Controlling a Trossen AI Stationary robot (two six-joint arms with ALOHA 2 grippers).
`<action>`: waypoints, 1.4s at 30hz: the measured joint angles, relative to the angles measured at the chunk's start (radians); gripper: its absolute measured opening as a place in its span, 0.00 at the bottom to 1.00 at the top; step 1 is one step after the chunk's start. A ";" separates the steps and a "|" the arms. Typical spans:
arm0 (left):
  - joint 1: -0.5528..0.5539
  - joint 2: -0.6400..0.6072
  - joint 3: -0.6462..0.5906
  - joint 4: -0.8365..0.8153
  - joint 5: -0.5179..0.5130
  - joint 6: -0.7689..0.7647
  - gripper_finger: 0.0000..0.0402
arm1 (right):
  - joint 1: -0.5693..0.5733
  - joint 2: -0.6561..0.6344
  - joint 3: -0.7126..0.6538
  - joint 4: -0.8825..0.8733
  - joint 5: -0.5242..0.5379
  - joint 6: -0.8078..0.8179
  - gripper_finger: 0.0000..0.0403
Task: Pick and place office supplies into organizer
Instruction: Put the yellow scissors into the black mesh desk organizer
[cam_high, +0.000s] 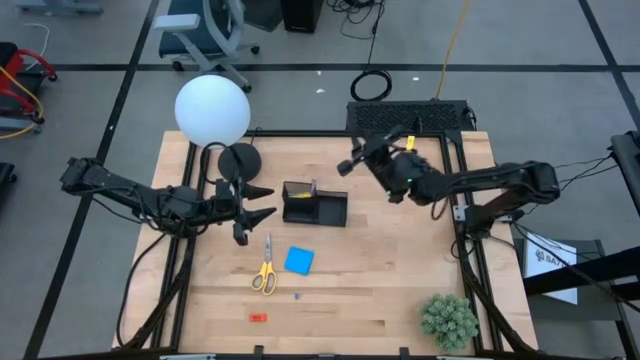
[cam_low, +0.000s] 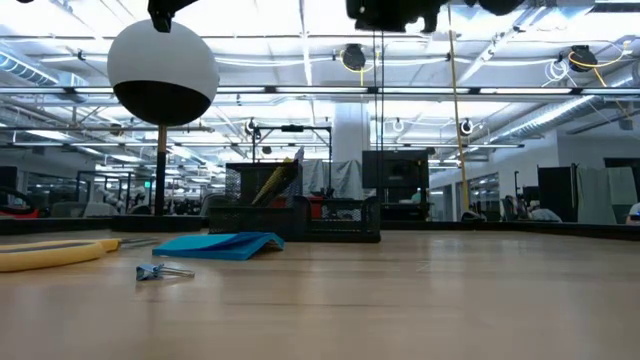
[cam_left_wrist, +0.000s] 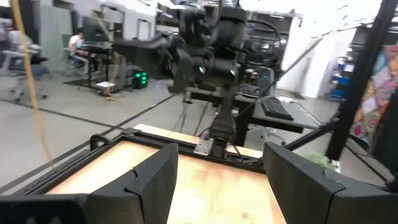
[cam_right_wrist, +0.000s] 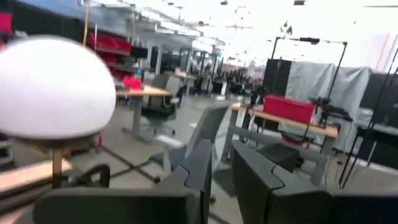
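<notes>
One black organizer (cam_high: 314, 206) sits mid-table, with thin yellow and purple pens standing in its left end. One pair of yellow-handled scissors (cam_high: 265, 267) lies in front of it, handles toward the front edge, and one blue square pad (cam_high: 298, 261) lies just beside the scissors on their right, apart from them. One tiny bluish piece (cam_high: 297, 296), looking like a small metal clip in the low view, lies in front of the pad, and one small red piece (cam_high: 258, 317) lies near the front edge.

Both arms hang above the table. The left gripper (cam_high: 262, 202) reaches in from the left side, just left of the organizer, its fingers spread wide with nothing between them. The right gripper (cam_high: 353, 160) is raised behind and to the right of the organizer, its fingers close together with a narrow gap, holding nothing.

Bare wood lies open right of the organizer. One globe lamp (cam_high: 212, 110) stands at the back left, and one green plant ball (cam_high: 448, 320) sits at the front right corner.
</notes>
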 joint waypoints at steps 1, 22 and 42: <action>0.000 0.000 0.000 0.000 0.016 0.004 0.61 | -0.005 -0.011 0.000 0.009 -0.001 -0.015 0.12; -0.001 0.000 0.000 0.005 0.245 -0.080 0.61 | -0.071 -0.031 0.000 -0.076 0.024 -0.054 0.12; -0.022 0.000 0.000 -0.309 0.256 -0.185 0.61 | -0.071 -0.032 0.000 -0.074 0.023 -0.054 0.12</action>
